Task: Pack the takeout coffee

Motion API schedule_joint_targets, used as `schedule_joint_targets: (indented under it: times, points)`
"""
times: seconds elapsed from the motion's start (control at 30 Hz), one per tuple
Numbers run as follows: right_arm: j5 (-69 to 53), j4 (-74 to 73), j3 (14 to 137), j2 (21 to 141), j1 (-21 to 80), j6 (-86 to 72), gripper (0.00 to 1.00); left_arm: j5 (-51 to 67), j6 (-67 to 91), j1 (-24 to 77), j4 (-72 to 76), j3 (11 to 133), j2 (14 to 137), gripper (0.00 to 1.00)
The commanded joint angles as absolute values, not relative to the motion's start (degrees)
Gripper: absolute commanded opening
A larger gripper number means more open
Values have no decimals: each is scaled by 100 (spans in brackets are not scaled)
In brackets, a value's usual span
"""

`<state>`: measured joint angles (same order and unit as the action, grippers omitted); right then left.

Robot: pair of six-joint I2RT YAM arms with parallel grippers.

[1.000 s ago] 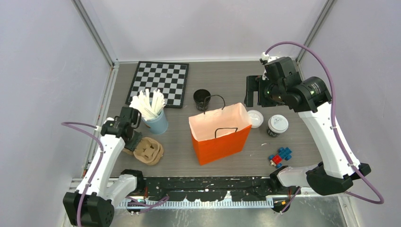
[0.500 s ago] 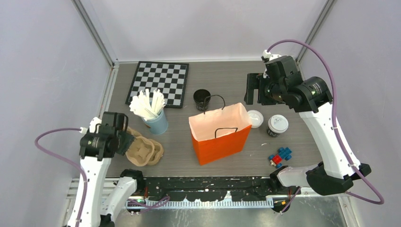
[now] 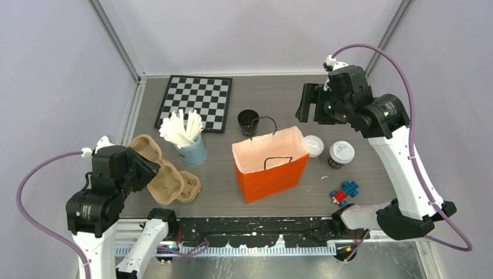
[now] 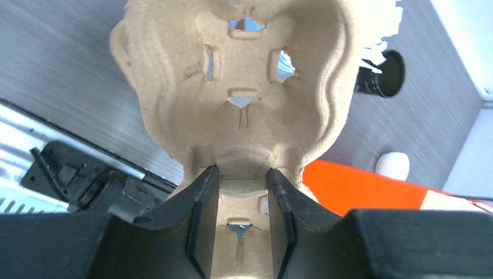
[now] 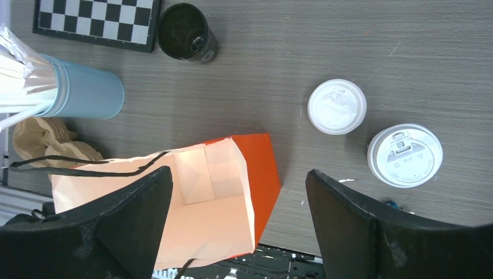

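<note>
1. The takeout coffee stands on the grey table (image 3: pixel 279 102) from the middle rightward, outside the bag.
2. At far left, the left arm's jaws pinch the central ridge of a brown moulded-pulp cup carrier (image 4: pixel 244 104). I cannot tell whether its far end touches the table.
3. Just beside the carrier stands a light-blue cup stuffed with white sticks (image 3: pixel 195 152), with a black-and-white chessboard (image 3: pixel 195 103) behind it.
4. Next comes an open black paper cup (image 3: pixel 249 122) with no lid, upright, just behind an orange paper bag (image 3: pixel 273 174) that stands open.
5. Right of the bag lies a round white plastic lid (image 5: pixel 336 107). Whether a cup sits under it I cannot tell.
6. Beside that stands a white-lidded black paper cup (image 3: pixel 341 154).
7. The right arm's jaws are spread wide and hang above the bag and lids, holding nothing.
8. Blue and red toy blocks (image 3: pixel 344 193) lie near the front right.
</note>
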<state>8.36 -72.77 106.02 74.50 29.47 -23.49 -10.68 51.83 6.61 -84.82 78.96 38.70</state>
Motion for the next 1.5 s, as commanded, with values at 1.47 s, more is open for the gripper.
schedule_joint_targets:
  times: [1.47]
  points:
    - [-26, -7557, 9974, 6652, 2966, -3245, 89, 1101, 932, 3948, -4145, 9683, 6438, 24]
